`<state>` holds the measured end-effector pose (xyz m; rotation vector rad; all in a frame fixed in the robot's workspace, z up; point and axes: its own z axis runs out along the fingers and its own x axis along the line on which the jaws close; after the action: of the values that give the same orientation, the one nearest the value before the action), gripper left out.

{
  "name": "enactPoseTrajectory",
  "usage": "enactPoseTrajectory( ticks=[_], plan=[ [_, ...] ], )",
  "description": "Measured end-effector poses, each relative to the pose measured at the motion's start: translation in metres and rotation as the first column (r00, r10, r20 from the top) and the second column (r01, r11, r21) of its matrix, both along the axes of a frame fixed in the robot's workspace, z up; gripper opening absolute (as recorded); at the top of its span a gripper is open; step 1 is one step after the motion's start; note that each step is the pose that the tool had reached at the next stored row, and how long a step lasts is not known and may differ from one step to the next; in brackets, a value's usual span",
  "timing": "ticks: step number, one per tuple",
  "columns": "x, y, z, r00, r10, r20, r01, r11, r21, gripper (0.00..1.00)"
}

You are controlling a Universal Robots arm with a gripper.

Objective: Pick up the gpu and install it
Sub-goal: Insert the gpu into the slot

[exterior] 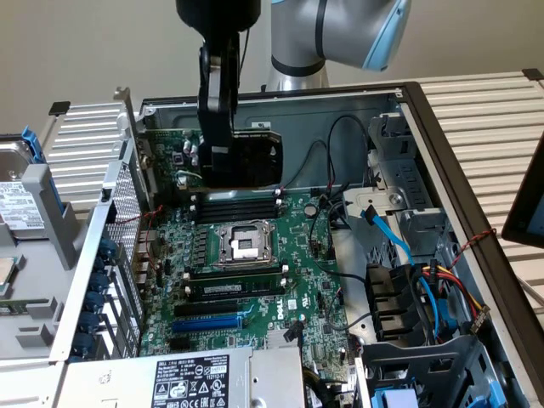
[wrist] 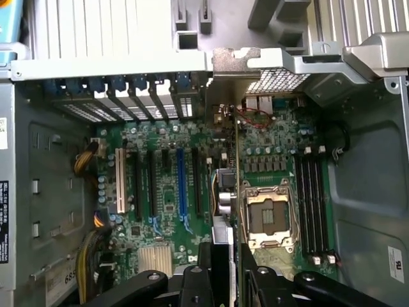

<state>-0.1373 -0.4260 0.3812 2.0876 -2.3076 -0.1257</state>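
Observation:
The gpu (exterior: 255, 158), a green card with a black cooler shroud, hangs upright above the far part of the motherboard (exterior: 255, 280), inside the open case. My gripper (exterior: 216, 166) comes down from above and is shut on the card's top edge. The card's silver end bracket (exterior: 143, 157) points toward the slotted rear wall of the case on the exterior view's left. In the wrist view the gpu (wrist: 223, 192) appears edge-on between my fingers (wrist: 211, 259), with its bracket (wrist: 233, 61) near the rear slot openings and the blue slot (wrist: 181, 185) beside it.
Black memory sticks (exterior: 238, 204) and the bare CPU socket (exterior: 242, 242) lie just under the card. The power supply (exterior: 204, 378) sits at the near edge. Coloured cables (exterior: 425, 280) and drive cages fill the exterior view's right. A hard drive (exterior: 17, 212) lies outside the case.

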Motion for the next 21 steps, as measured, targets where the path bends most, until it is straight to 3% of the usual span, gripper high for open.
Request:
enactPoseTrajectory(
  ticks=[8, 15, 21],
  plan=[
    [-0.006, -0.003, -0.0144, 1.0, 0.001, 0.0006, -0.001, 1.0, 0.0, 0.27],
    [-0.007, -0.0146, -0.0252, 1.0, 0.004, 0.0061, -0.004, 1.0, 0.0002, 0.27],
    [-0.01, -0.0175, -0.0316, 0.9999, 0.009, 0.0059, -0.009, 1.0, -0.0006, 0.27]
  ],
)
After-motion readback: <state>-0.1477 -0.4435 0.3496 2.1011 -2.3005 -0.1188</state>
